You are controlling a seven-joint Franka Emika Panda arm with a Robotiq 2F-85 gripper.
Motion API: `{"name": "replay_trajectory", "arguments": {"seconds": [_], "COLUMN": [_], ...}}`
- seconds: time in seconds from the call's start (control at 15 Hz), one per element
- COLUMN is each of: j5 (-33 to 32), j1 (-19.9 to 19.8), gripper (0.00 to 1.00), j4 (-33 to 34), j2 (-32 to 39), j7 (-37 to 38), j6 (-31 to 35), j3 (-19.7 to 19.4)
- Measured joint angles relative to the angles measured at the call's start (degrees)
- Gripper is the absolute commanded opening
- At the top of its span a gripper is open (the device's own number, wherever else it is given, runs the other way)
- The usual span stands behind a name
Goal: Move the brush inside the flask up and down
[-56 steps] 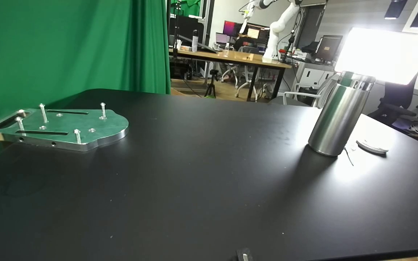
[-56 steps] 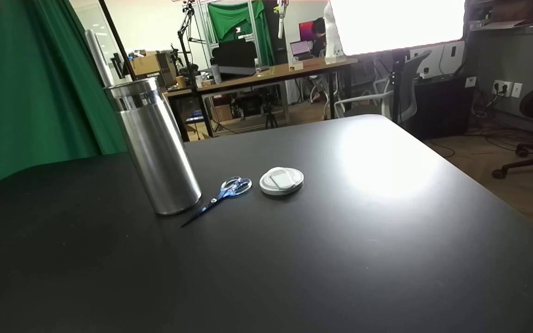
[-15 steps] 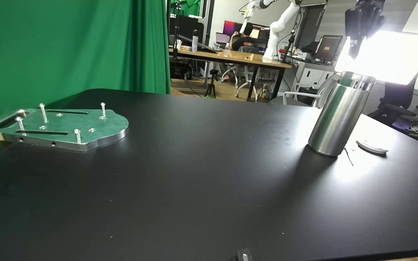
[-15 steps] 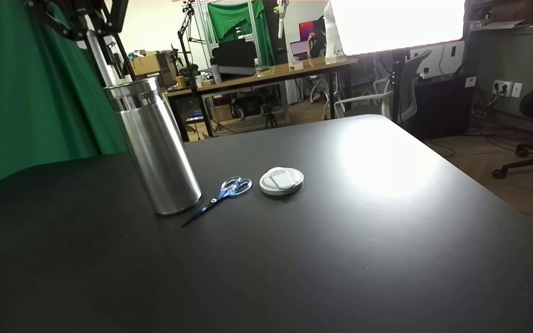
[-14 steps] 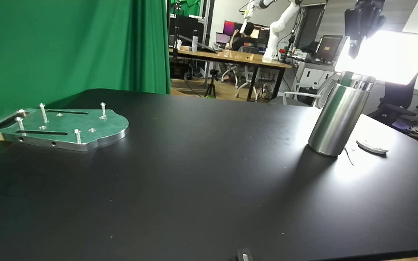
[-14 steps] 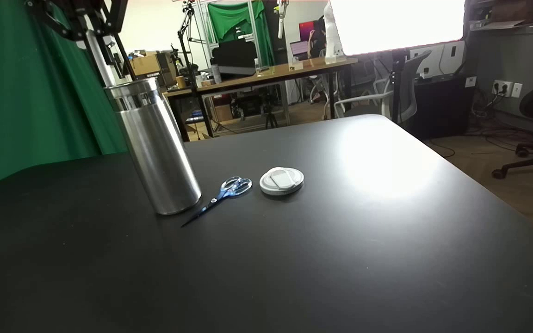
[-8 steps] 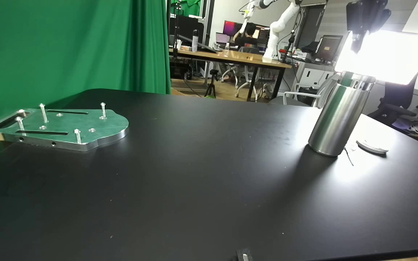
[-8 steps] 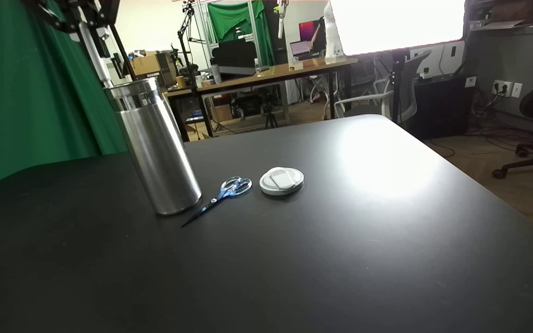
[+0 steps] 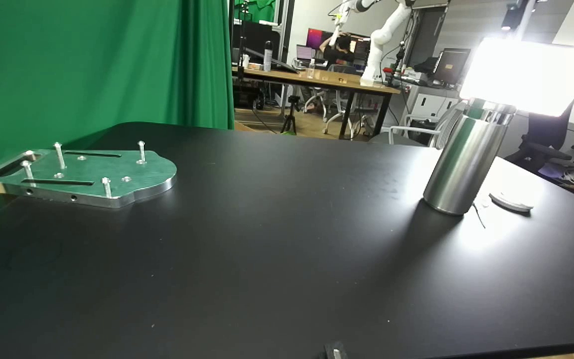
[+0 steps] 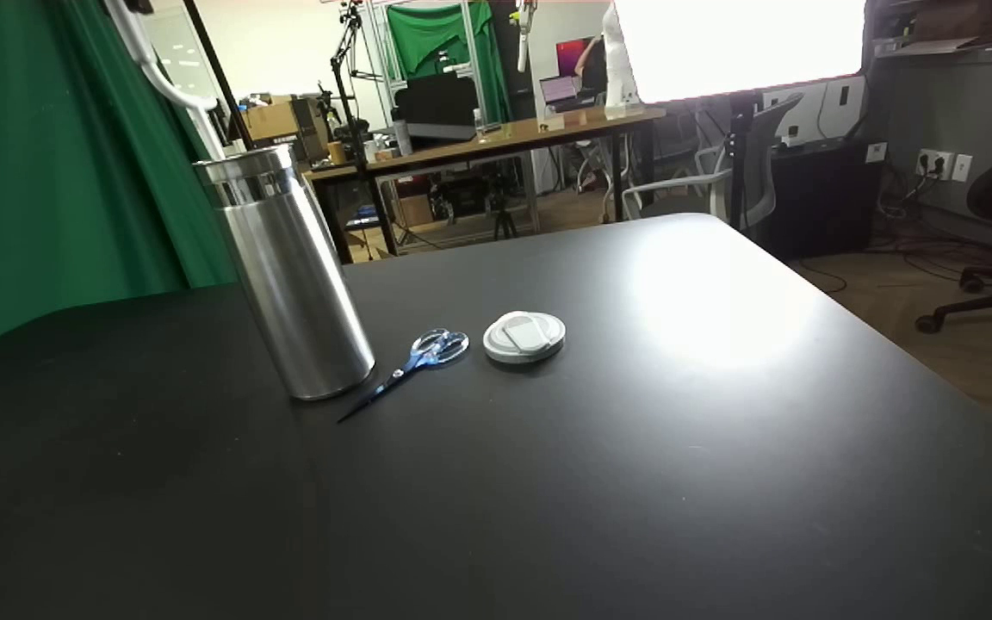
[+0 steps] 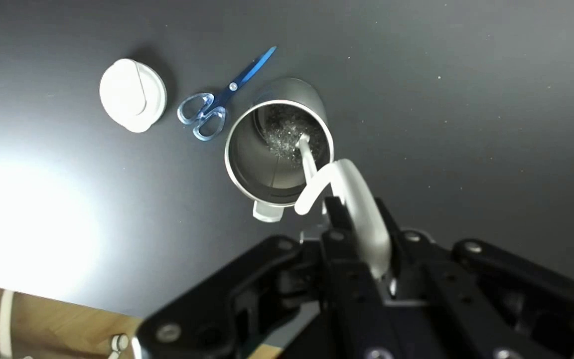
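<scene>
The flask (image 10: 294, 284), a tall brushed-silver cylinder, stands on the black table in both exterior views. In the wrist view I look down into its open mouth, past the rim (image 11: 228, 149). My gripper (image 11: 359, 214) is shut on the thick white handle of the brush (image 11: 361, 209), above and to one side of the mouth. A thinner white shaft (image 11: 307, 157) runs down inside the flask. Its lower end sits among pale specks; whether these are bristles I cannot tell. In an exterior view the brush's bent white shaft (image 10: 164, 82) rises from the mouth; the gripper is almost wholly above the frame.
Scissors (image 10: 427, 351) with clear blue handles lie close beside the flask's base. A white round lid (image 10: 524, 336) rests a little further off. A greenish metal plate (image 9: 87, 172) with upright pegs lies across the table. A bright light panel (image 9: 531, 75) glares behind the flask.
Over the last half second my gripper has risen, nearly out of the exterior views, with the brush. More of the brush, its bend included, now shows above the rim. The flask has stayed put.
</scene>
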Motion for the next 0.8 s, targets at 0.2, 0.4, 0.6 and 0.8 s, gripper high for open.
{"name": "replay_trajectory", "arguments": {"seconds": [0.2,0.4,0.6,0.8], "j5": [0.0,0.0,0.0,0.1], "j1": [0.0,0.0,0.0,0.1], "gripper": [0.04,0.04,0.04,0.04], "j4": [0.0,0.0,0.0,0.0], "j2": [-2.9,-5.4,-7.7,-10.0], "j7": [0.2,0.5,0.6,0.6], "j6": [-1.0,-1.8,-1.9,-2.0], "j3": [0.0,0.1,0.3,0.4]}}
